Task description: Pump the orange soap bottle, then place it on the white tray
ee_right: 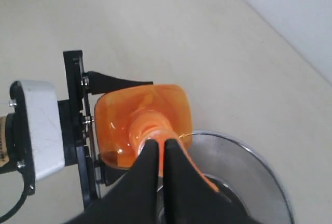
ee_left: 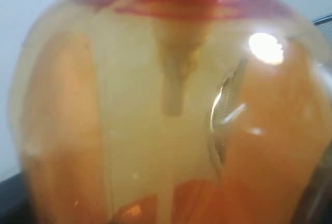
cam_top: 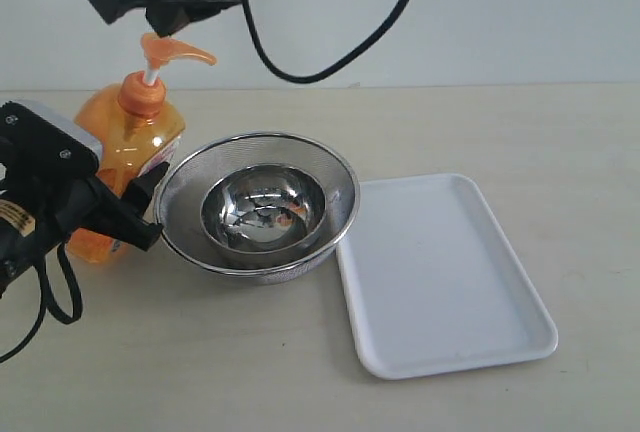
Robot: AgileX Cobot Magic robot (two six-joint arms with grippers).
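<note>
Exterior view: the left claw (cam_top: pixel 140 207) is holding the orange soap bottle (cam_top: pixel 125 132), which is standing upright just beside the mesh bowl (cam_top: pixel 340 177). The white tray (cam_top: pixel 440 282) is lying on the bowl's other side. Left wrist view: the bottle is filling the picture. Right wrist view: the right claw (ee_right: pixel 162 149) is sitting pinched narrow over the bottle's top.

We look down at a slant on the orange soap bottle (ee_right: pixel 168 105), which stands on the table (ee_right: pixel 155 27). Over its pump head sits the right end effector (ee_right: pixel 161 142), its black fingers (ee_right: pixel 140 182) drawn almost together. The left end effector (ee_right: pixel 111 128) clasps the bottle's body from two opposite sides. A steel mesh bowl (ee_right: pixel 249 164) lies just beside the bottle.
</note>
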